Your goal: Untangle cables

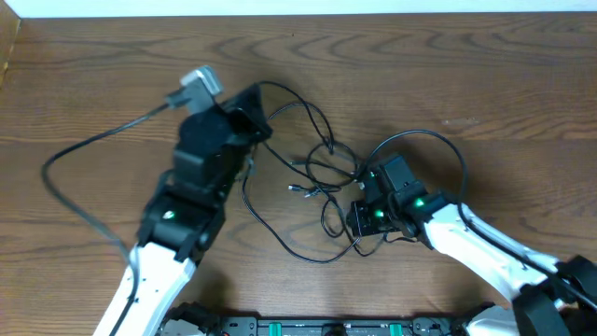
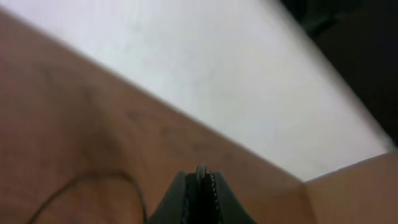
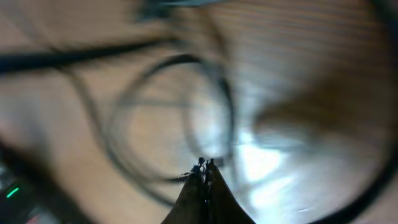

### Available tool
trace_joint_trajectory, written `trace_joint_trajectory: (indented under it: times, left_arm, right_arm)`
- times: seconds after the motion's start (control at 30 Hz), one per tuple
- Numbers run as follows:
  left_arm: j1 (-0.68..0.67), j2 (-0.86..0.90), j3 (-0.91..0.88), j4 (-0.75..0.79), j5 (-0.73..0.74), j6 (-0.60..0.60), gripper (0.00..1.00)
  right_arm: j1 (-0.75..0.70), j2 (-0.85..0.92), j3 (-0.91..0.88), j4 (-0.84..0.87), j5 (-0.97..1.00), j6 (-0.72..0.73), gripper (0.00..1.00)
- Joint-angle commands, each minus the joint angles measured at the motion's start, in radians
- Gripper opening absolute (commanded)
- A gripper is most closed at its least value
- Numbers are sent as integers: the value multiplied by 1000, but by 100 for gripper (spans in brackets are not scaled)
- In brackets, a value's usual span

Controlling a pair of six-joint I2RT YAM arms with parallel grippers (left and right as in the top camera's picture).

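Between two robot arms on the wooden table (image 1: 522,75), at risk of a tighter knot: pulling apart now, with both sets of jaws clenched, could cinch crossed loops instead of freeing them. Left gripper (image 2: 201,173) pinched shut at the tangle's upper-left edge; cannot tell whether a strand sits between its fingers. Right gripper (image 3: 205,165) clamped shut low over the loops, too blurred to say if anything is caught. Could also slip empty off so thin a wire, or drag a plug end under another loop. Cables (image 1: 328,173) lying mid-table between the grippers: thin, black, limp, overlapping in several loose loops, small plug ends poking out near the middle.
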Motion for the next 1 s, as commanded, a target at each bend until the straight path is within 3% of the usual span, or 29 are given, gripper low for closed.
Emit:
trace_joint_trajectory:
  times: [0.0, 0.3, 0.57, 0.77, 0.87, 0.9, 0.97]
  left_arm:
    - [60, -87, 109, 3, 7, 74, 8]
    - [258, -116, 140, -111, 255, 81, 8]
    - [352, -21, 140, -184, 509, 220, 8]
    - [352, 51, 140, -239, 536, 295, 8]
    - [352, 78, 140, -246, 538, 294, 8]
    - [352, 90, 140, -246, 564, 295, 8]
    - [352, 100, 140, -245, 623, 307, 8]
  right_arm:
    - [4, 37, 1, 18, 146, 54, 1]
    - [-38, 55, 1, -53, 501, 219, 1]
    - [-351, 42, 2, -167, 480, 251, 1]
    - [-558, -35, 4, -162, 243, 114, 1]
    - [-592, -85, 4, -135, 2, -37, 1]
    - [-589, -115, 4, -116, -169, -126, 1]
    - [-581, -141, 4, -114, -279, -166, 2]
